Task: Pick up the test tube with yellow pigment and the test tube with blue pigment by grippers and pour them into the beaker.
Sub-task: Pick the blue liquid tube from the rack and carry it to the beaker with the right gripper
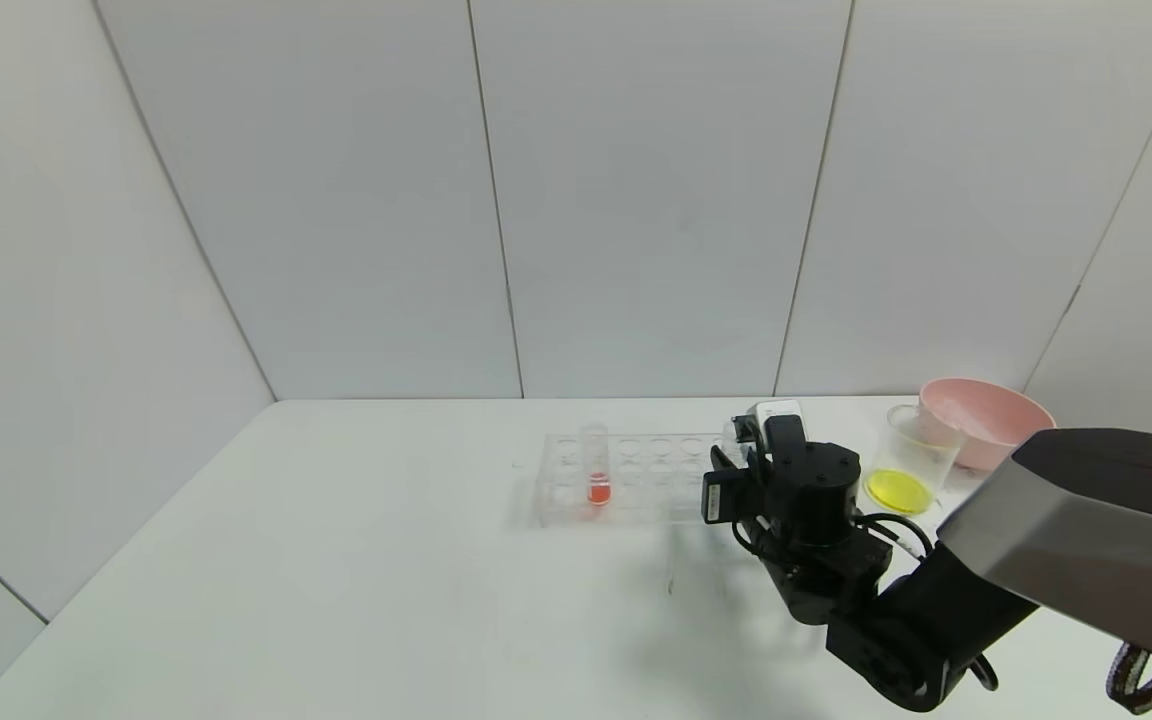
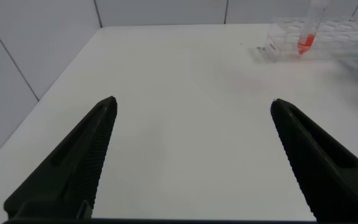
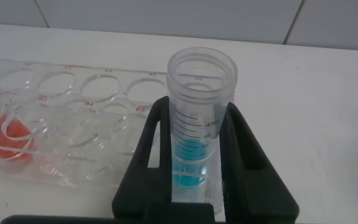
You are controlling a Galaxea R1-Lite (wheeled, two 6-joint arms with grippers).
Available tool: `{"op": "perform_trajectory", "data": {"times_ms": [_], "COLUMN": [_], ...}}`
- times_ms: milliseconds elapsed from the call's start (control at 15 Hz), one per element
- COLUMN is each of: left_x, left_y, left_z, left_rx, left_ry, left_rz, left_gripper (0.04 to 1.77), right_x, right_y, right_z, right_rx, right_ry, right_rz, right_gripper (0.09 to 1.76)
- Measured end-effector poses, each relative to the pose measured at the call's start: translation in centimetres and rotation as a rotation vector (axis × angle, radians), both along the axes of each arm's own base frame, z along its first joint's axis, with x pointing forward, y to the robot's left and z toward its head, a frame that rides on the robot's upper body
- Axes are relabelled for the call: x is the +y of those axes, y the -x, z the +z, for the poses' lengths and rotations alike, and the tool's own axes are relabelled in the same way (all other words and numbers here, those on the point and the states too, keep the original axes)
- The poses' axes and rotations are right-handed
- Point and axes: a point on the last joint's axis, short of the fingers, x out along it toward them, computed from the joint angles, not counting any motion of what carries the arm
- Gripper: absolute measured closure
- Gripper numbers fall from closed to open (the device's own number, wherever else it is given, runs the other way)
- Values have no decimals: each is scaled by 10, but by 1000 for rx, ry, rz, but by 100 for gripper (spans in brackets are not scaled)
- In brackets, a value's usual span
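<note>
Blue liquid fills the bottom of the test tube with blue pigment (image 3: 199,134), which stands upright between the right gripper's (image 3: 199,163) two black fingers, both pressed against its sides at the right end of the clear tube rack (image 3: 61,124). From the head camera this tube is hidden behind the right gripper (image 1: 748,452) and its wrist. Going left to right on the white table (image 1: 336,560): the rack, holding one tube with orange-red liquid (image 1: 596,465) near its left end, then the right gripper, then the beaker (image 1: 911,460) with a yellow pool at its bottom, then one pink bowl (image 1: 986,420) just behind it. No test tube with yellow pigment shows. The left gripper (image 2: 191,155) hangs above bare table well to the left of the rack, its two fingers spread wide with nothing between them; the head camera does not catch it.
</note>
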Motion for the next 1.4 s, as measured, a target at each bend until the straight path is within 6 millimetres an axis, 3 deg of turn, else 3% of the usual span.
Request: {"op": "perform_trajectory", "data": {"times_ms": [267,867,1400], "left_x": [0,0,0], "left_y": [0,0,0], "left_z": [0,0,0], "left_rx": [0,0,0], "left_ry": [0,0,0], "left_rz": [0,0,0], "left_gripper": [5,5,5], "right_x": [-2,-8,-10], "right_y": [2,21,26], "right_z": [5,65,73], "right_rx": [-2,-80,-93], "right_ry": [0,-21,-29], "right_rz": [-1,23,32], "right_gripper": [134,134,134]}}
